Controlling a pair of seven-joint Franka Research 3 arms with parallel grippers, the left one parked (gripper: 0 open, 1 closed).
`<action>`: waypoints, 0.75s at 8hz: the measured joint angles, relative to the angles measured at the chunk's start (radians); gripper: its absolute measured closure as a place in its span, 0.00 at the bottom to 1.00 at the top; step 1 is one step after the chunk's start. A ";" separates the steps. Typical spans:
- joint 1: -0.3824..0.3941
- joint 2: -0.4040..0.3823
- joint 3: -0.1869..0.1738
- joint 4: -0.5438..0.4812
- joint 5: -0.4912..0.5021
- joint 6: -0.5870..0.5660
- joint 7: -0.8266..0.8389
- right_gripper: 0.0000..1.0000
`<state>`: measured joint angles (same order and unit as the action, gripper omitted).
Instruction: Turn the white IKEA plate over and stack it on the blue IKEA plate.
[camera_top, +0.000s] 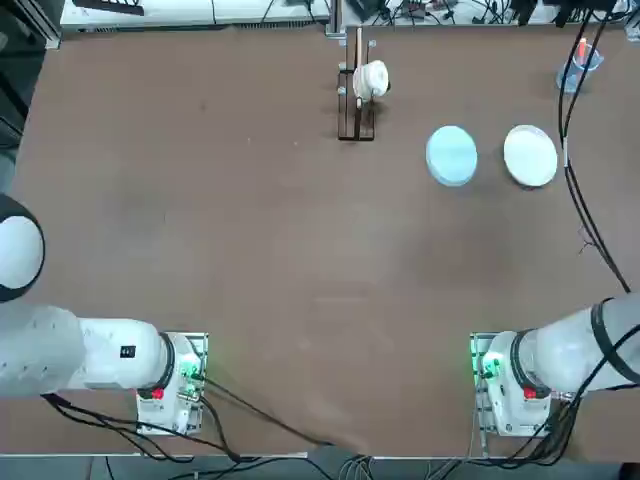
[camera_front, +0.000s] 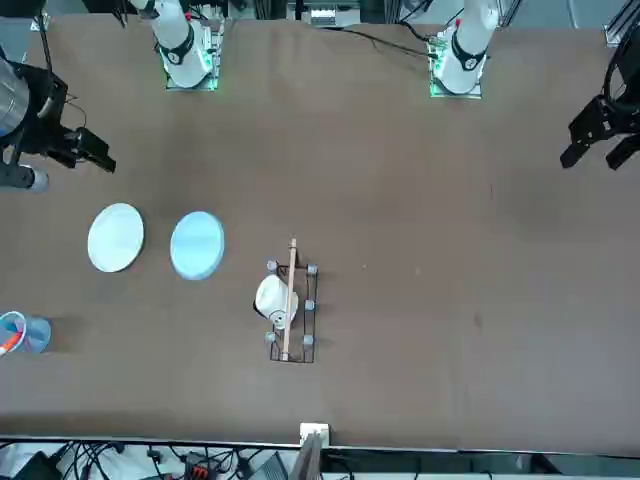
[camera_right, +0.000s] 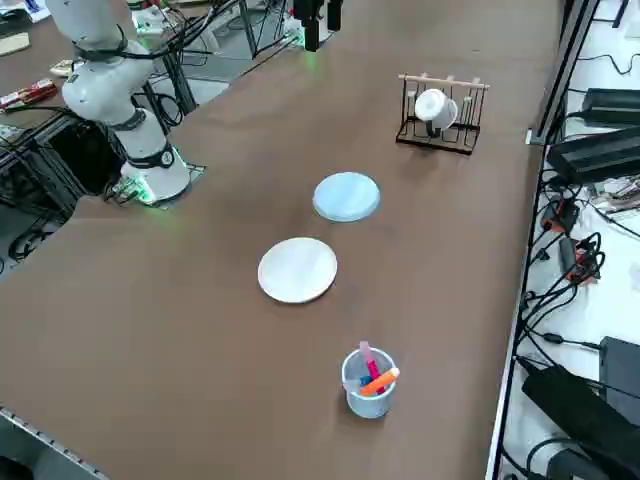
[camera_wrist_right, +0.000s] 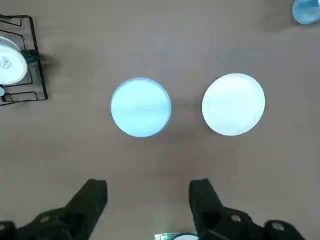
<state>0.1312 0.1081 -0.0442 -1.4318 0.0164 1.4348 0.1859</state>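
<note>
White IKEA plate (camera_top: 530, 156) lies flat on the bench (camera_top: 300, 260), just beside the blue IKEA plate (camera_top: 451, 156) with a gap between. With twelve o'clock pointing away from the arm bases, white is at three o'clock from blue. The right tool (camera_wrist_right: 148, 185) stands wide with nothing between its fingers, raised above the bench, short of both plates; white lies roughly at its one o'clock, blue nearly at twelve. The coming move probably calls for going forward and a little toward three, then gripping white's rim. Being round, it offers no long axis; a low, thin edge may slip during the turn. Stacking then means carrying it toward nine o'clock. At one o'clock from white, the clear blue-tinted cup (camera_right: 368, 392) holds markers (camera_right: 380, 381). At ten o'clock from blue, the wire rack (camera_right: 440, 135) bears a white mug (camera_right: 436, 107).
</note>
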 joint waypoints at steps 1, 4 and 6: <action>0.000 0.000 0.000 0.000 -0.001 0.000 0.000 0.00; 0.000 0.001 0.000 -0.002 -0.004 -0.006 0.000 0.00; -0.004 0.010 -0.002 -0.049 -0.040 -0.013 -0.016 0.00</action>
<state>0.1272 0.1179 -0.0460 -1.4812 -0.0236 1.4214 0.1703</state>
